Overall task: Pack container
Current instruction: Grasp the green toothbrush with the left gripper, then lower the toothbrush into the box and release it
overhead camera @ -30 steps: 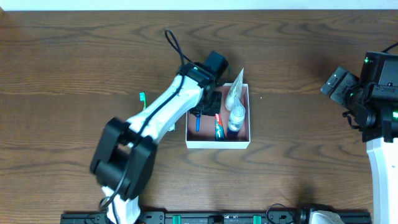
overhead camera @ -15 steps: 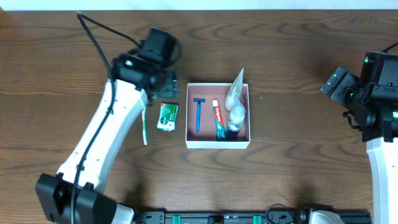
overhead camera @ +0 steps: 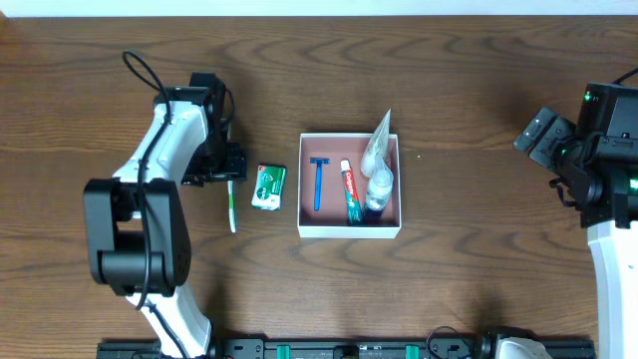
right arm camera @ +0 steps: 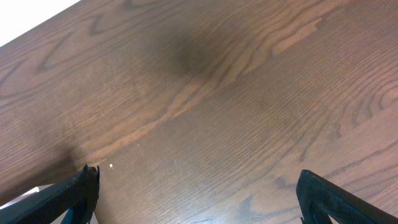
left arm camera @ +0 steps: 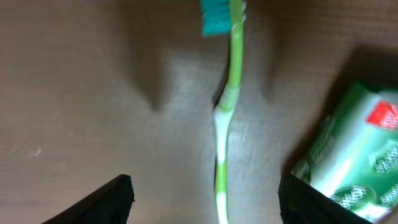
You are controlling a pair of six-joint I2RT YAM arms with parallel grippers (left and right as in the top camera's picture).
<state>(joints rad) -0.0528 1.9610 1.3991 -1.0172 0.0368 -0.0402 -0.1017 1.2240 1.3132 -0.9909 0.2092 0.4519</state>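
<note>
My left gripper [left arm camera: 208, 200] hangs spread wide over the green toothbrush [left arm camera: 227, 106], one finger on either side of the handle. There is open tabletop [left arm camera: 74, 93] on its left and a green carton [left arm camera: 348, 162] close on its right. The container [overhead camera: 349, 231] sits mid-table, its left wall just beside that carton. My right gripper [right arm camera: 199, 202] is also wide, over wood well apart from the container.
</note>
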